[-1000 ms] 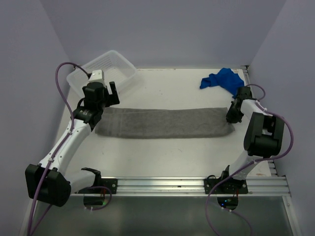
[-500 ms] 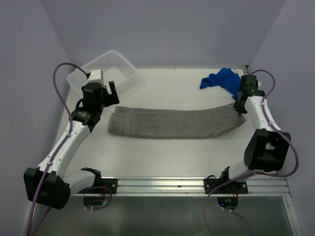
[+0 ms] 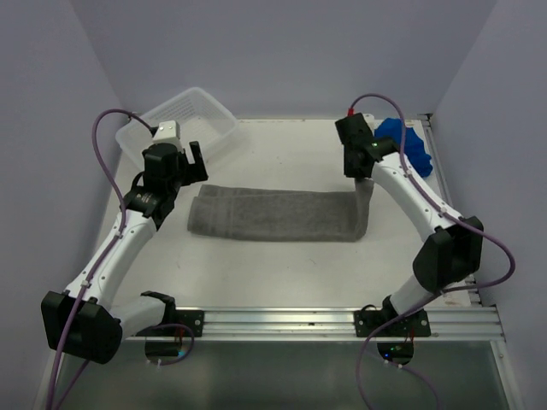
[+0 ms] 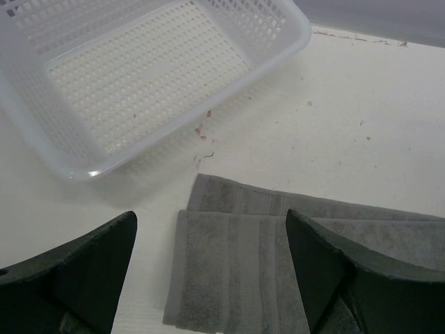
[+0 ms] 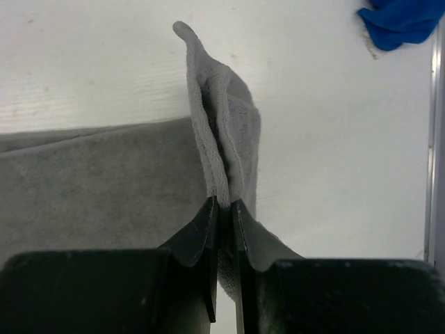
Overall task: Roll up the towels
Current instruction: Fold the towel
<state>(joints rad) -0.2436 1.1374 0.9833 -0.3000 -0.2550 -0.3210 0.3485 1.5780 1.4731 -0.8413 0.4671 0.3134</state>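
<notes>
**Starting to roll the grey towel**

Top view: the grey towel (image 3: pixel 273 213) lies flat across the middle of the table (image 3: pixel 282 278), its 3 o'clock end lifted by the right jaws; the blue towel (image 3: pixel 416 152) sits crumpled at 1 o'clock. Left wrist view: the left jaws stand wide apart over the towel's 9 o'clock end, the basket (image 4: pixel 139 83) at 11 o'clock. Right wrist view: the right jaws are clamped on the lifted end. Next, I think, that end must curl over toward 9 o'clock, kept tight.

No legible txt, labels, brand marks, nos. or signs in any view.
</notes>
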